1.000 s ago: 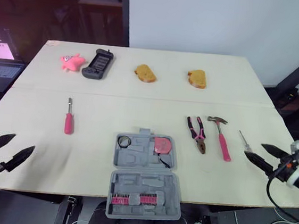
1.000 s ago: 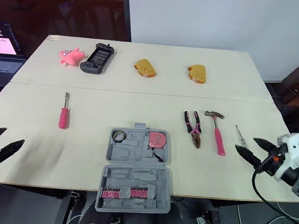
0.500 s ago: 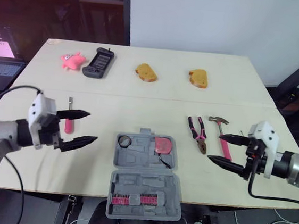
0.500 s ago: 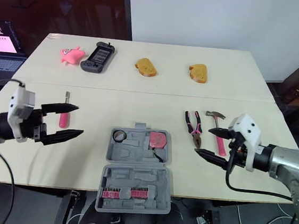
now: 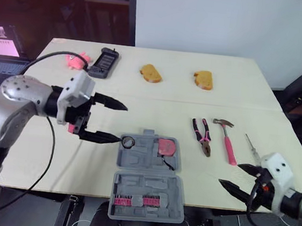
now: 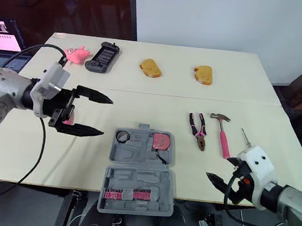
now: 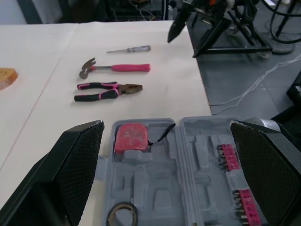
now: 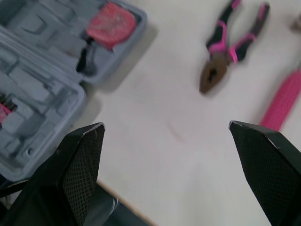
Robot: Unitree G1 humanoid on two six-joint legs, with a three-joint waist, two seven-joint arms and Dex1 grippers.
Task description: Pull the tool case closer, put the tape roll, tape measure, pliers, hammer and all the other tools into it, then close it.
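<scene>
- The table carries everything. Clock directions below take the tool case as the dial's centre in the head views, with 12 pointing away from the robot.
- The tool case lies open at the table's near edge, already close, so I judge the pulling step done and the loading under way.
- The left gripper hovers at about 10 o'clock, its jaws spread wide and empty. Its lower fingertip is just beside the case's far-left corner.
- The right gripper sits at about 4 o'clock by the near edge, also gaping and holding nothing.
- The hammer lies at 2 o'clock with its head pointing away from the robot. Grip it on the pink handle close to the head so it does not tip.
- The pliers lie between the case and the hammer, and are the loose tool nearest the case. Close across both handles together so they do not splay.
- A pink-handled screwdriver lies under the left gripper, largely hidden. It is probably that arm's target, so the fingers should straddle the handle crosswise, clear of the case wall.
- The tape measure already sits in the case's far-right recess.
- A thin screwdriver lies at 3 o'clock, beyond the hammer. It is slim, so it needs a low, centred pinch.
- The tape roll rests in the case's far-left recess.
</scene>
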